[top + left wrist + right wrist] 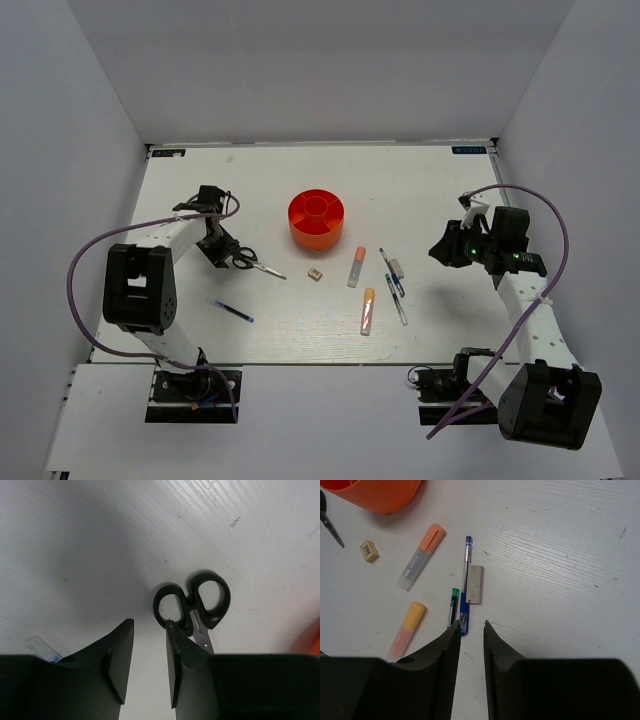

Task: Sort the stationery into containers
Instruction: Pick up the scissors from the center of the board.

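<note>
While the left gripper (149,622) hangs low over the table (100,540) with a modest, empty gap between its jaws, the black-handled scissors (190,605) lie at centre frame, by the tip of the finger on the right; whether they touch is unclear. The right gripper (471,624) is narrowly parted and holds nothing. Just above its tips lie the blue pen (466,575), white eraser (475,584) and green pen (453,605). Further left are two markers (421,556) and the tan block (369,551). The orange organiser (375,495) sits at upper left.
</note>
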